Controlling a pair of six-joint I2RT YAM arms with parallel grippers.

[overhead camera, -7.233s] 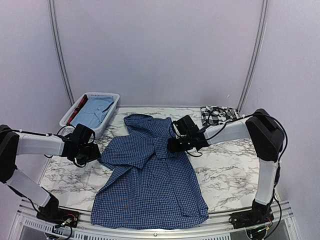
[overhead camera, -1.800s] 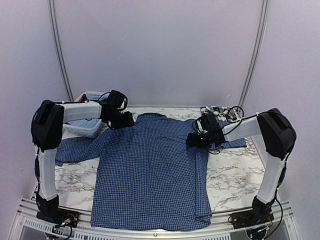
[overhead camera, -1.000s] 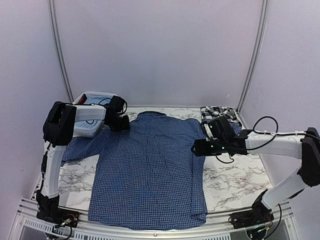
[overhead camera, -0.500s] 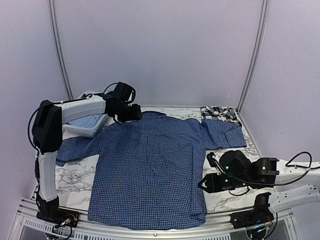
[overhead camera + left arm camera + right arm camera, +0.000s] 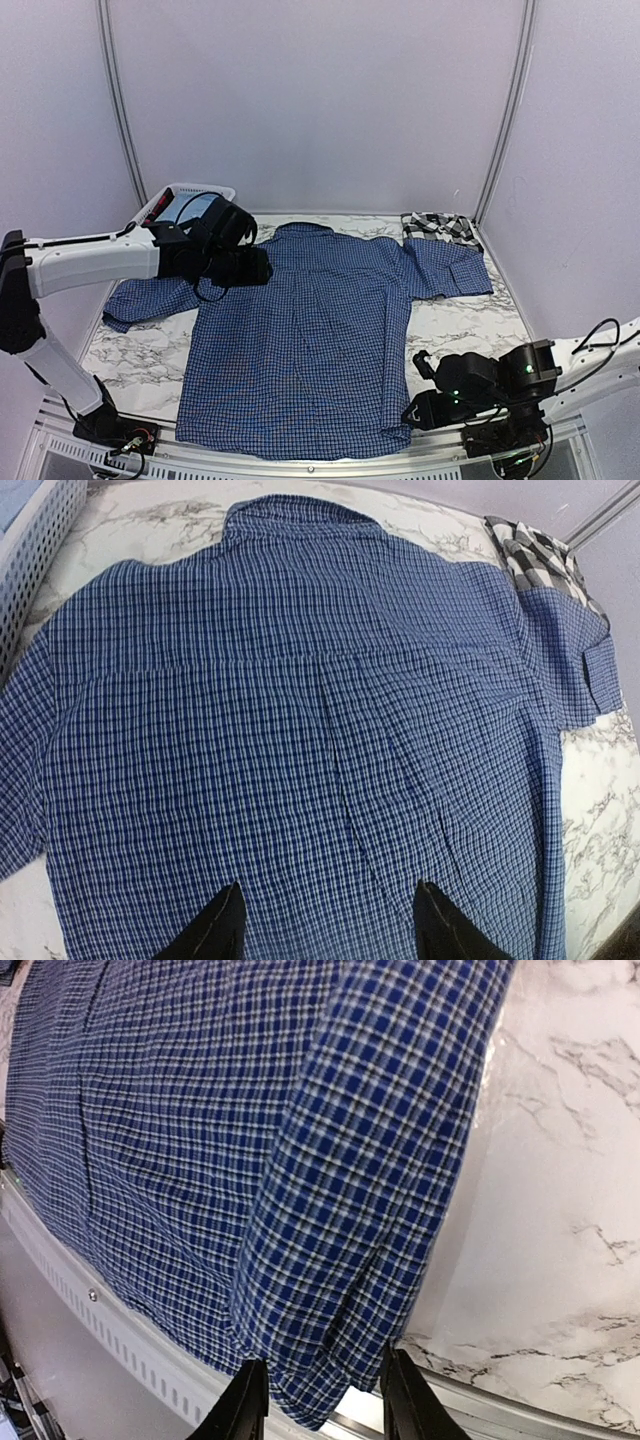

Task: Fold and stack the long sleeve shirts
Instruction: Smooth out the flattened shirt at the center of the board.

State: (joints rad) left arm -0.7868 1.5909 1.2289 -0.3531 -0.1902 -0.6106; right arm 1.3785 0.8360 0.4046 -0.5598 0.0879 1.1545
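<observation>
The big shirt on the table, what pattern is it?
The shirt is dark blue with fine checks, clearest in the left wrist view.

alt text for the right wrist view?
Near corner of a dark blue fine-checked cloth shirt, its side edge folded over, lying on a white marble table. The open right gripper straddles the hem corner.

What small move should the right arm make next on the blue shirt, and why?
Probably close the right gripper on the near right hem corner of the blue shirt. Its fingers stand apart on either side of that corner, close to the edge of the table, so a pinch likely has to come before any fold.
</observation>
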